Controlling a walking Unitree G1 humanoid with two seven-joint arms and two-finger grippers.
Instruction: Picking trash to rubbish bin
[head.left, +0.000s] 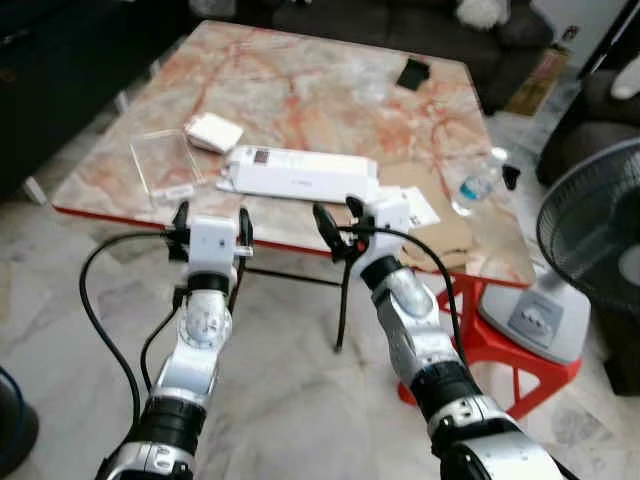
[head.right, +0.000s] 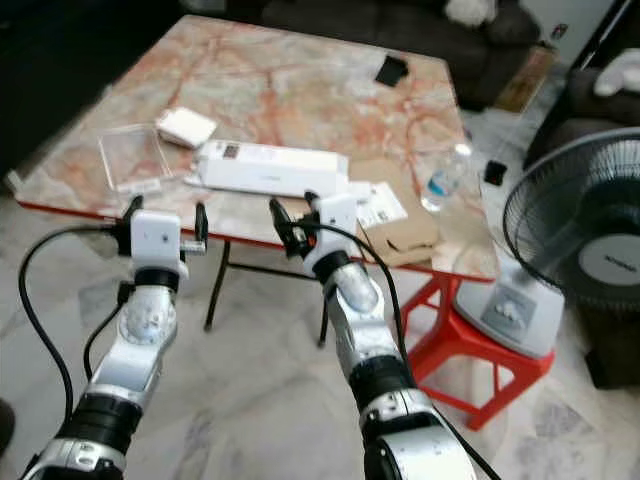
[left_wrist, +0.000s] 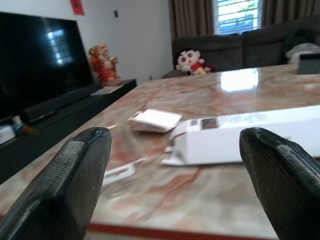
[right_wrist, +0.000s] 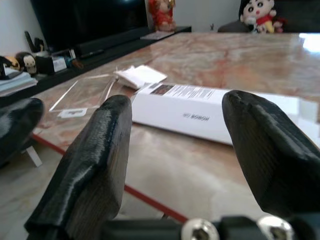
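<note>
left claw (head.left: 211, 228): released, hovering at desk (head.left: 300, 90) edge
right claw (head.left: 337, 222): released, just short of long white box (head.left: 298, 174)
risk: box is long; an off-centre grip could tip it off the edge

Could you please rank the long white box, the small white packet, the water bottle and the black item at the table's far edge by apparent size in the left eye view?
1. Long white box
2. Small white packet and water bottle: alike, unranked
3. Black item, though farthest away, so unsure
</note>
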